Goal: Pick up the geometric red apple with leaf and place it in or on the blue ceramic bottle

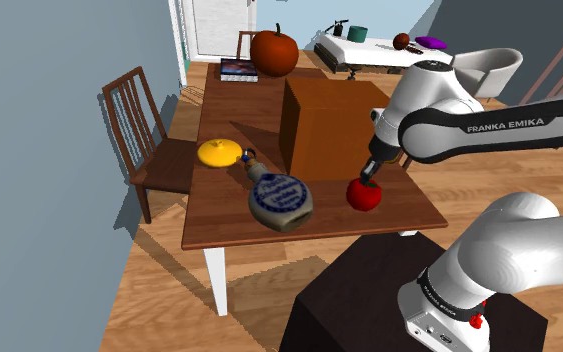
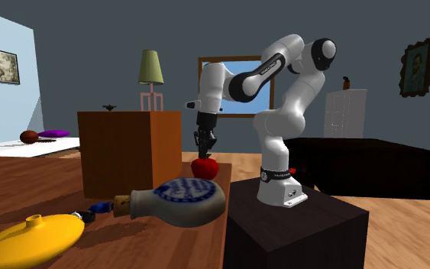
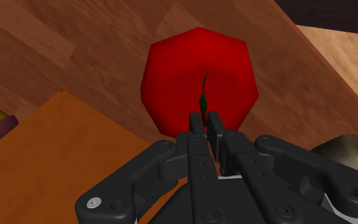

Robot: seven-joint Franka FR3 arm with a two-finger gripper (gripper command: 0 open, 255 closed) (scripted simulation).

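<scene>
A faceted red apple with a thin green stem leaf sits near the brown table's edge closest to the stand. My gripper comes down on it from above, fingers pinched shut on the stem leaf. I cannot tell whether the apple rests on the table or hangs just above it. The bottle, grey with a blue and white pattern and a corked neck, lies on its side to the shoulder view's left of the apple.
A tall brown box stands right behind the apple. A yellow gourd-like flask lies beyond the bottle. A large orange pumpkin sits at the table's far end, and a wooden chair stands beside it.
</scene>
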